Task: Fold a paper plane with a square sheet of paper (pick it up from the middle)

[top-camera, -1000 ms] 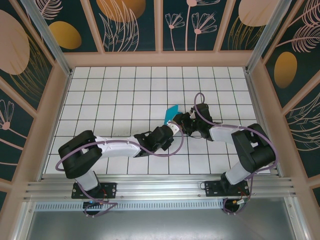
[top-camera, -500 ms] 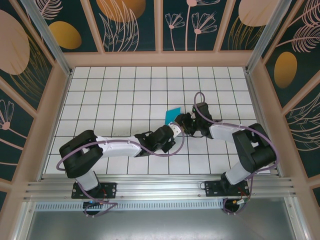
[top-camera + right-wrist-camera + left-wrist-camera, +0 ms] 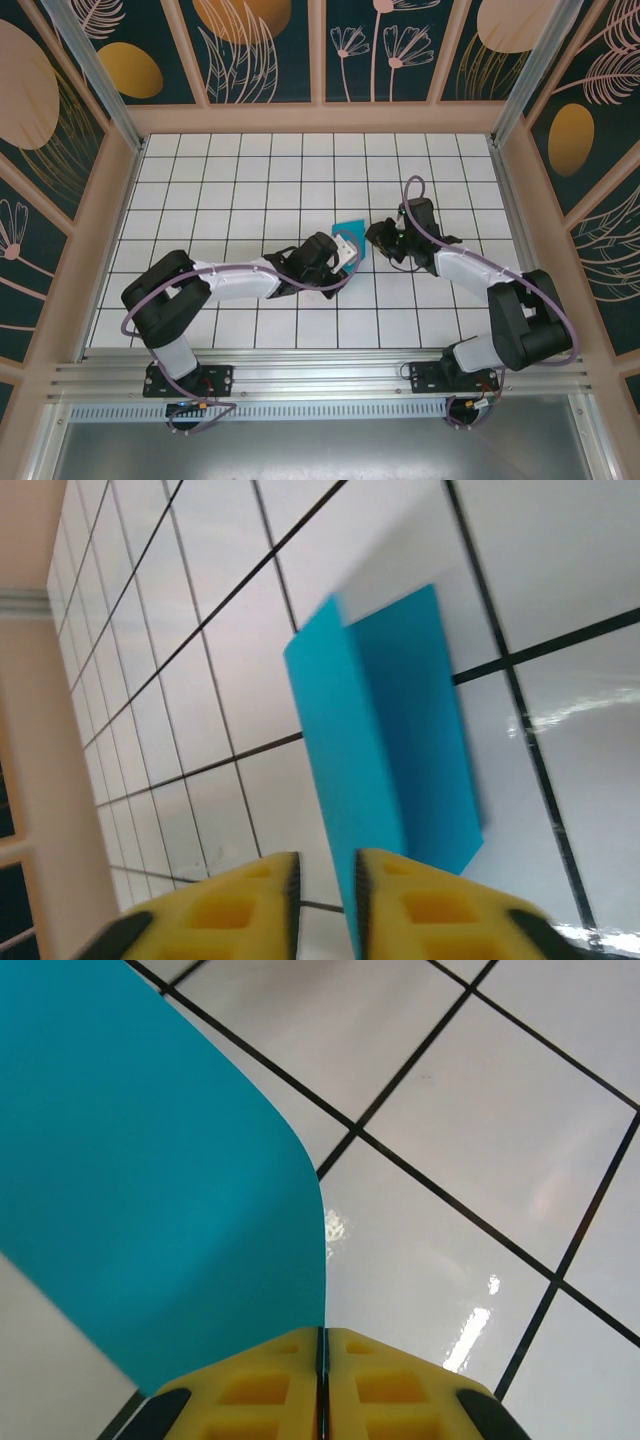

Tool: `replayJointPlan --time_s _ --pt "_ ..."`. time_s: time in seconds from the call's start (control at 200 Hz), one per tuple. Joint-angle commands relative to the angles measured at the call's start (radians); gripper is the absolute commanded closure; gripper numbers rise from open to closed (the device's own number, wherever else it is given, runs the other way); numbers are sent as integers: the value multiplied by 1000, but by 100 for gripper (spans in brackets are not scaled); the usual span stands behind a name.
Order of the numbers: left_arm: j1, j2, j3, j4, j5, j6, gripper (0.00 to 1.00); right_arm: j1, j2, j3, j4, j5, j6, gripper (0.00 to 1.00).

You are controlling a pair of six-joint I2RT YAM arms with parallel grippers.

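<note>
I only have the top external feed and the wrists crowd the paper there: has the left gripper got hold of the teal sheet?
Observer: Yes. The left wrist view shows the left gripper with its jaws pressed together on an edge of the square sheet of paper.
Operator: And the right one?
Observer: The right gripper shows a narrow gap, the sheet's edge running down into it; grip unclear.
Operator: Is the paper flat?
Observer: No. The right wrist view shows a crease, two panels meeting at an angle.
</note>
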Motion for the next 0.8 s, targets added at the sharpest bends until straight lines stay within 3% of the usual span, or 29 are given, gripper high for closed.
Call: replayJointPlan --time_s 0.0,0.44,0.796 --pt "15 31 21 -5 98 -25 88 5 45 65 3 -83 -64 83" --pt "55 45 34 -25 148 -36 87 24 337 203 17 -149 -139 89" --pt "56 80 84 -59 157 -55 87 23 459 319 -135 -64 -281 87"
